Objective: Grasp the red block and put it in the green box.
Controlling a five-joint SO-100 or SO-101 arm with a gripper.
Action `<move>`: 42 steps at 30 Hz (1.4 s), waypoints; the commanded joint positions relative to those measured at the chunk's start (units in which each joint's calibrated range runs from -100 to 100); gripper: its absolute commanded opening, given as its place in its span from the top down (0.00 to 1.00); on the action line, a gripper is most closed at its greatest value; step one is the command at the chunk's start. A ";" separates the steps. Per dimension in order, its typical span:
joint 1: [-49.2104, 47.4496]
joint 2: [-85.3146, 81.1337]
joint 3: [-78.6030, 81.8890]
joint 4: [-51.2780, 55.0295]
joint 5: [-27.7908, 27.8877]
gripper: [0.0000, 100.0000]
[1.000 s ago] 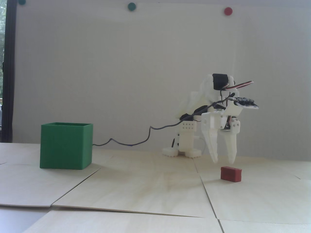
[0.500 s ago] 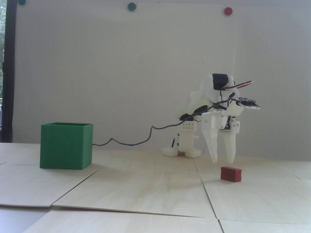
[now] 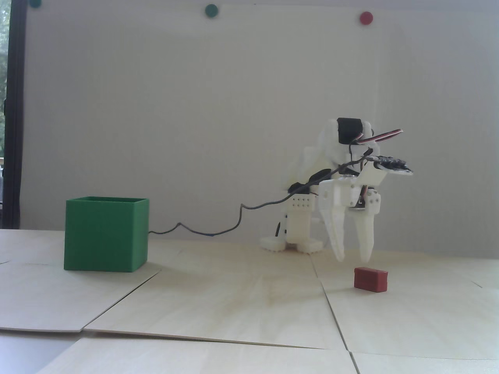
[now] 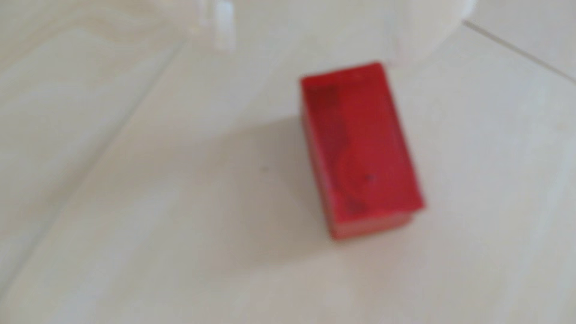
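The red block [image 3: 370, 279] lies flat on the pale wooden table at the right of the fixed view. My white gripper [image 3: 352, 258] hangs just above the block, slightly to its left. It points down and is open, with nothing between its fingers. In the blurred wrist view the red block [image 4: 358, 149] fills the middle right. Its far end reaches toward the right fingertip [image 4: 414, 37], and the gripper [image 4: 313, 54] shows only at the top edge. The green box [image 3: 105, 233] stands open-topped on the table far to the left, well apart from the gripper and the block.
The arm's white base [image 3: 292, 241] stands behind the gripper. A dark cable [image 3: 218, 230] sags from the arm toward the box's right side. Seams [image 3: 331, 307] run between the plywood sheets. Green and red round dots [image 3: 366, 17] sit high on the wall.
The gripper has shifted slightly to the left in the fixed view while staying open above the block. Block and box have not moved.
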 commanded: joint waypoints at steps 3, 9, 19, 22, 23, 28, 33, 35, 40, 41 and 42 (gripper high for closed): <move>1.73 -7.82 -4.69 0.64 0.83 0.83; 1.09 -8.69 -4.69 1.23 0.73 0.83; -3.18 -7.90 -4.69 0.98 -1.67 0.83; -3.26 -7.82 -4.69 0.55 -1.67 0.83; -3.26 -7.82 -4.69 0.55 -1.67 0.83; -3.26 -7.82 -4.69 0.55 -1.67 0.83; -3.42 -7.82 -4.69 0.55 -1.67 0.83; -3.82 -7.74 -4.69 0.55 -1.72 0.83; -4.62 -7.74 -4.78 0.55 -1.72 0.83; -4.70 -7.74 -4.78 0.55 -1.72 0.83; -4.86 -7.74 -4.78 0.55 -1.72 0.83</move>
